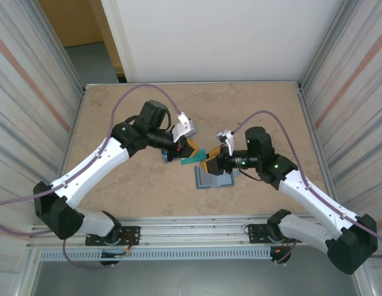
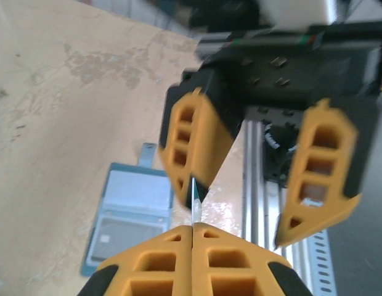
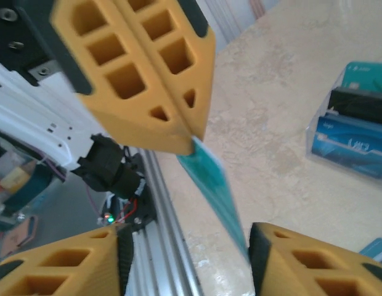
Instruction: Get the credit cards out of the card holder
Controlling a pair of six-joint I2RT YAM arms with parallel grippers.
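Observation:
The teal credit card (image 1: 194, 160) hangs above the table between the two grippers. My left gripper (image 1: 183, 152) is shut on one end of it. In the left wrist view the card (image 2: 195, 196) shows edge-on, rising out of the closed left gripper (image 2: 192, 228). My right gripper (image 3: 185, 233) stands open around the card (image 3: 217, 185), whose lower end reaches its right finger (image 3: 302, 259). The steel-blue card holder (image 1: 213, 180) lies open on the table below. More credit cards, a black one (image 3: 363, 103) and a blue one (image 3: 348, 145), sit in a separate clear holder.
An aluminium rail (image 1: 197, 237) runs along the table's near edge, in front of the holder. Corrugated walls (image 1: 31, 92) close in both sides. The tan tabletop (image 1: 240, 105) stretches bare toward the back.

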